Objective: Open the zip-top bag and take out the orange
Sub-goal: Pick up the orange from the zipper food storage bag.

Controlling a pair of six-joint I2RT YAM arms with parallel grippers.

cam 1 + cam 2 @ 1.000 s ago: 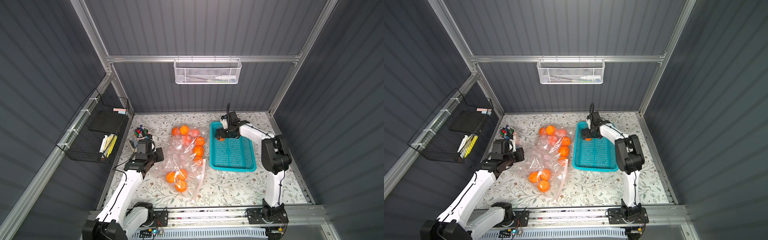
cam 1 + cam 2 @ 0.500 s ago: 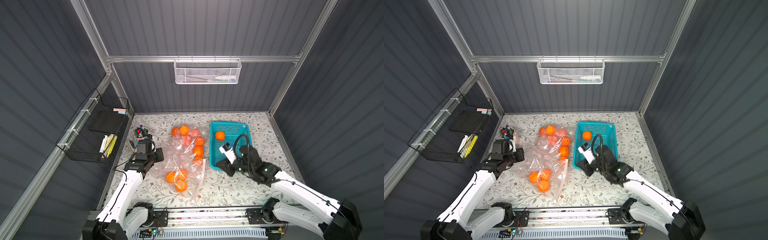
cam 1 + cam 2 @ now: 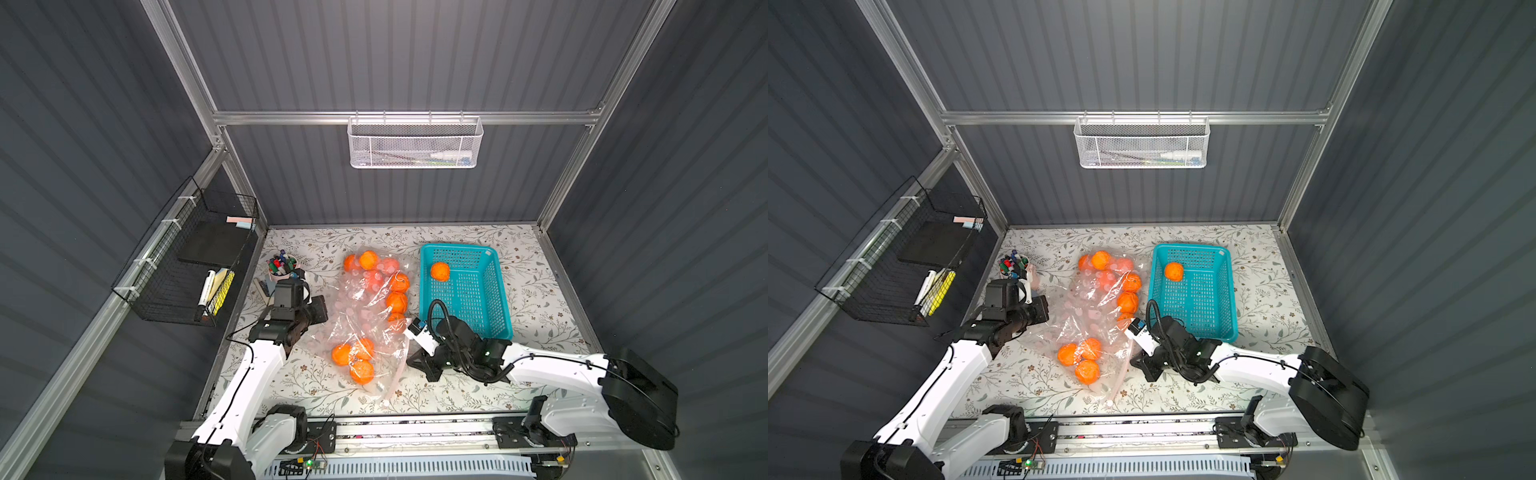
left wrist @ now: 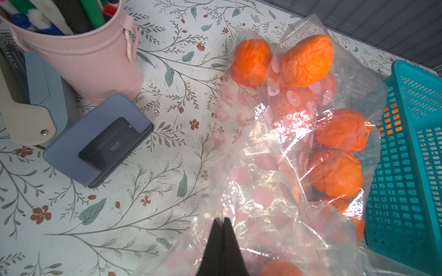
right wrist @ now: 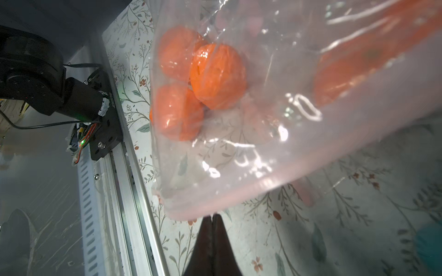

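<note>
The clear zip-top bag [image 3: 365,309] [image 3: 1096,307] lies mid-table with several oranges inside, three of them bunched near the front [image 3: 352,358] [image 5: 215,76]. One orange [image 3: 439,272] [image 3: 1174,271] lies loose in the teal basket [image 3: 494,291]. My left gripper [image 4: 223,219] [image 3: 319,309] is shut, pinching the bag's left side film [image 4: 263,191]. At the bag's right front edge my right gripper [image 5: 212,216] [image 3: 410,360] is shut on the pink zip strip [image 5: 239,199], which hangs raised off the table.
A pink cup of markers [image 3: 281,266] [image 4: 79,55] and a grey-blue hole punch [image 4: 98,141] stand at the left by my left arm. The teal basket [image 3: 1225,291] sits right of the bag. A metal rail [image 5: 124,181] runs along the front edge.
My right arm swung from the basket's far corner, leaving an orange in it, to the bag's near right edge. Its jaws went from open to shut there. The left arm stayed put.
</note>
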